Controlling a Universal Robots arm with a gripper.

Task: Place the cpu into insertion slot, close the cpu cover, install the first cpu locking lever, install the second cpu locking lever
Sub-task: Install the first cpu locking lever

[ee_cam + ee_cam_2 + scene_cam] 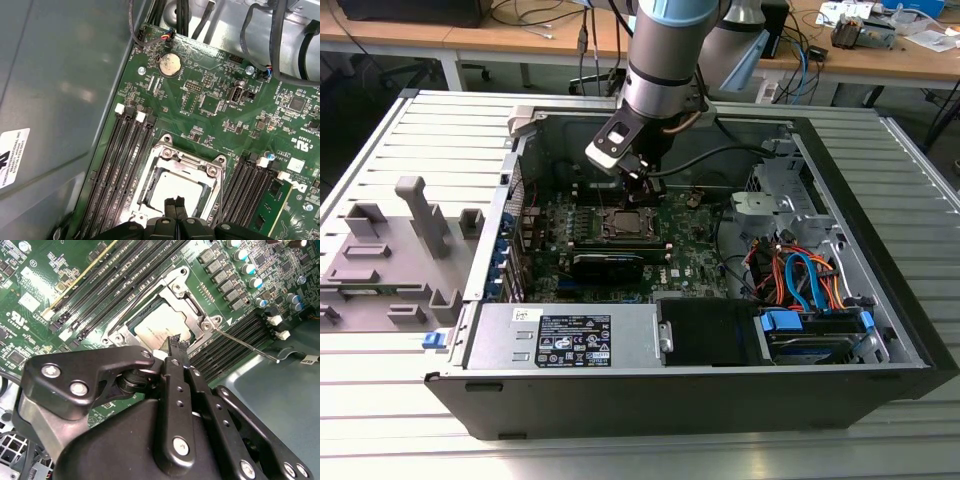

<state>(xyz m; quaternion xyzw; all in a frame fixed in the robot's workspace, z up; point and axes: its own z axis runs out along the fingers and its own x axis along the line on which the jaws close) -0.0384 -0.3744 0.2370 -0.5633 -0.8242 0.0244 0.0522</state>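
Observation:
The cpu [172, 186] lies in the insertion slot [625, 223] on the green board, its silver-grey top [152, 326] showing through the cut-out of the cpu cover [186, 161]. The cover [189, 304] lies flat over the chip. One thin locking lever [247, 344] sticks out sideways over the memory slots. A second lever [134, 302] runs along the cover's opposite edge. My gripper [175, 202] hangs just above the chip's edge with its black fingers pressed together and nothing between them. The gripper [177, 342] shows in both wrist views and, in the exterior view, as a gripper [638, 182] over the socket.
Long black memory slots [117, 165] flank the socket on both sides. A black expansion card [608, 262] lies just in front of the socket. The case wall [55, 90] stands close by. Orange and blue cables [800, 275] and a drive bay fill the exterior view's right.

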